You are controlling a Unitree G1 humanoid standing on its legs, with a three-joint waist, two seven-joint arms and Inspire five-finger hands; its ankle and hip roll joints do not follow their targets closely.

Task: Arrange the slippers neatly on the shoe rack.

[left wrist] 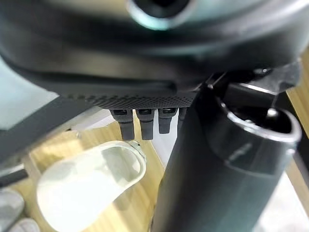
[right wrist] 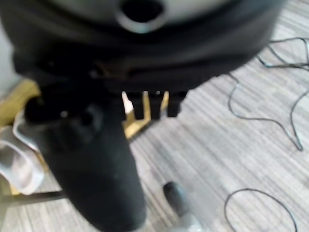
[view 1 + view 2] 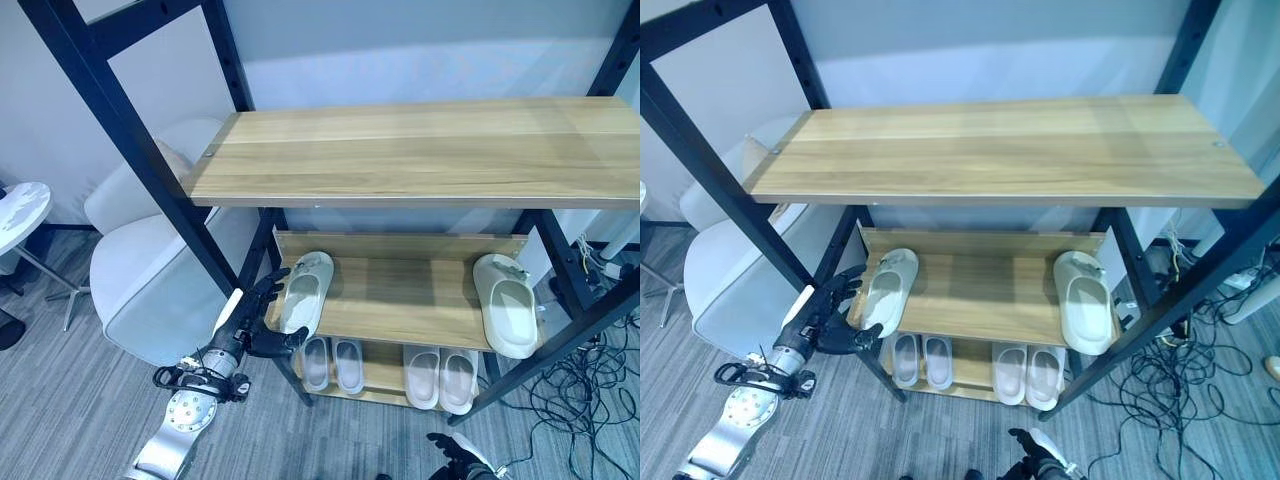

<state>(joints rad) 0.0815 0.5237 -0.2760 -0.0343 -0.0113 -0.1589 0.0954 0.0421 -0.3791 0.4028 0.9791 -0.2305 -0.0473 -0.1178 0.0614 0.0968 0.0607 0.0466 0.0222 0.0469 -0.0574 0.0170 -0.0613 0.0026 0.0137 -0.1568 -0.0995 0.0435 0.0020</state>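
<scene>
slippers sit far apart on the middle shelf of the shoe rack, and you can see why the job isn't done: the left slipper lies at the shelf's left end, left of centre in the frame, angled with its heel hanging toward the front edge, while the right slipper lies at the far right end, heel also over the front edge. they belong side by side, so 1 has to travel.

your left hand is at the lower left of the frame, right at the left slipper's heel. its fingers are spread and fairly straight, reaching along the slipper's outer side, with the thumb in front of the heel; they look open around it and not clamped. that placement suggests you are about to nudge or take the slipper. your right hand hangs low at the bottom edge, idle; whether its fingers are curled i cannot tell.

mind what's close by: the black rack post slants down just beside your left wrist, and a white chair stands at the left behind it. 2 more pairs line the bottom shelf directly below. cables sprawl over the floor at the lower right.
</scene>
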